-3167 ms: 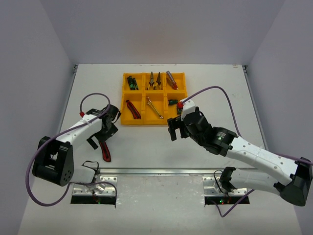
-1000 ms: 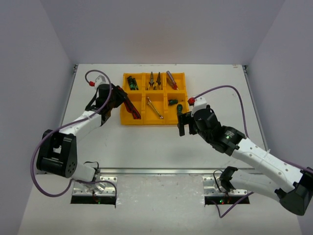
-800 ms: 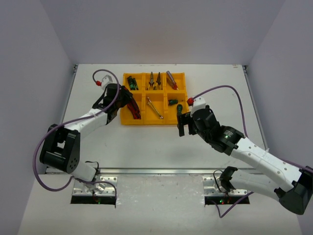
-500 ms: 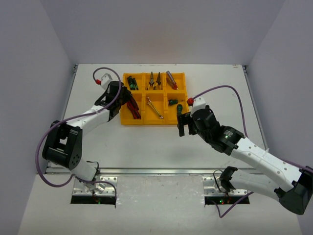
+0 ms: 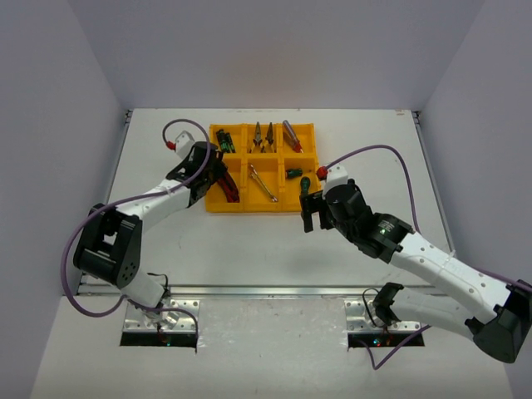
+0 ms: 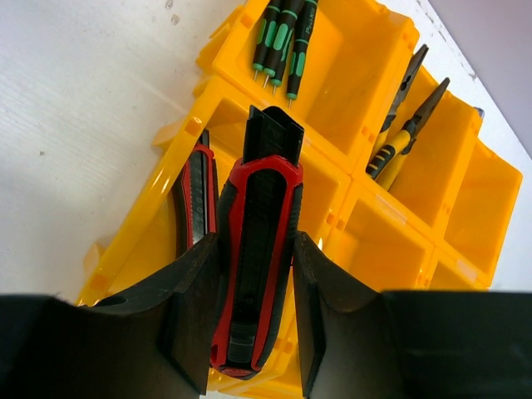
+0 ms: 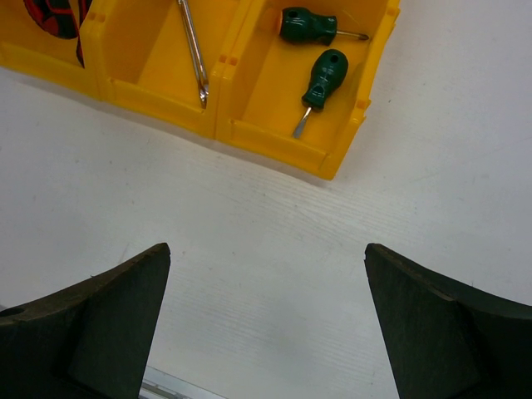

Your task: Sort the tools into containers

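White table (image 5: 249, 249); only wrist view shows left claw (image 6: 252, 270) clamping knife (image 6: 264, 187).

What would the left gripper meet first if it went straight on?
Likely the near-left compartment of the yellow tray, beside the utility knife lying there; its held utility knife would touch first. Depth unclear.

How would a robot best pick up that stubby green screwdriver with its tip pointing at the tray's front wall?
I'd grip the stubby green screwdriver by its fat handle, coming straight down from above. It lies flat on the compartment floor, and the walls of the yellow tray would likely block a sideways approach. The metal tip looks too short and thin to pinch.
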You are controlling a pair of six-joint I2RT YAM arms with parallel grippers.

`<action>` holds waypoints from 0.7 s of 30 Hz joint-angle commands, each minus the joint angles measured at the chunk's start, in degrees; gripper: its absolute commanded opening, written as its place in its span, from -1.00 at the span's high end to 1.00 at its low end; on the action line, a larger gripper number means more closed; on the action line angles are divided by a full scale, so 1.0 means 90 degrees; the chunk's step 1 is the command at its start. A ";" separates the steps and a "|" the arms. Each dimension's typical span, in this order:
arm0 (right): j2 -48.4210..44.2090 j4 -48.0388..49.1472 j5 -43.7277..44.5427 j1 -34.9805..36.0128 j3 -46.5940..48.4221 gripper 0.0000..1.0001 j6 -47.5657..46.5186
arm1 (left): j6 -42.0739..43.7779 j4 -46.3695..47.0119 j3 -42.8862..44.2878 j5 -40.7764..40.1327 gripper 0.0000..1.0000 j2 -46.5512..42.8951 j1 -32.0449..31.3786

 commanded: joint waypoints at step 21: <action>-0.0109 -0.0932 0.0686 -0.0377 0.0985 -0.98 -0.0209 | 0.1735 -0.2857 0.2035 -0.0569 -1.00 -0.1626 -0.0055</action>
